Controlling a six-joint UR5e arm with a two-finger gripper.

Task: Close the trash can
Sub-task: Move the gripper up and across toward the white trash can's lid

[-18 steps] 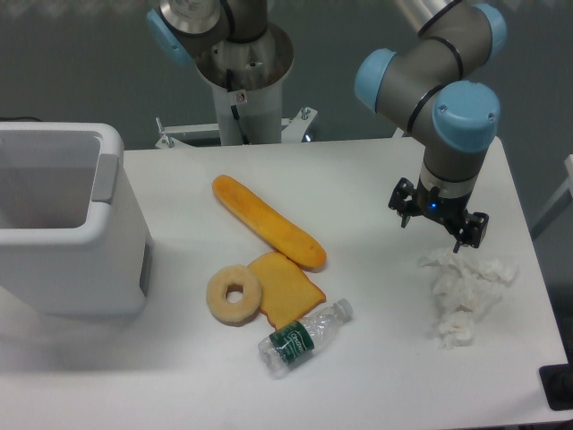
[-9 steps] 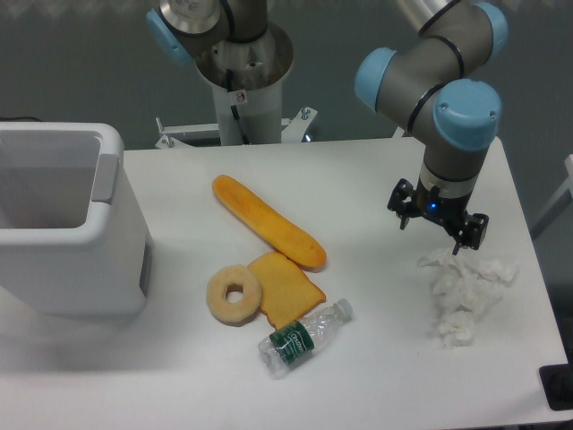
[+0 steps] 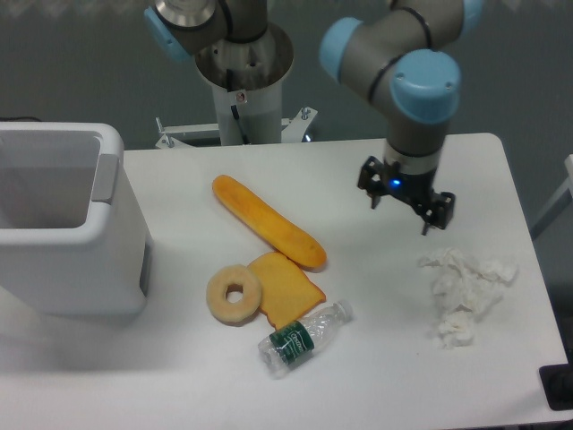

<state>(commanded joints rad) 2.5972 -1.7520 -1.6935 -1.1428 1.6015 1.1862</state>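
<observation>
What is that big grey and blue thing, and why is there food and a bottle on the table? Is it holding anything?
That grey and blue thing is a robot arm, a machine that bends at its blue joints like your elbow does. At its tip is a gripper, two black fingers for grabbing. Right now the fingers are spread apart and hold nothing.

The picture comes from one camera fixed above the white table, looking down at it.

On the table lie a long bread loaf, a slice of toast, a doughnut and a small plastic water bottle on its side. To the right is a pile of crumpled white tissue.

The big white box on the left is the trash can. Its top is open, and the robot's job is to close it. The arm is far from it, over the right part of the table.
</observation>
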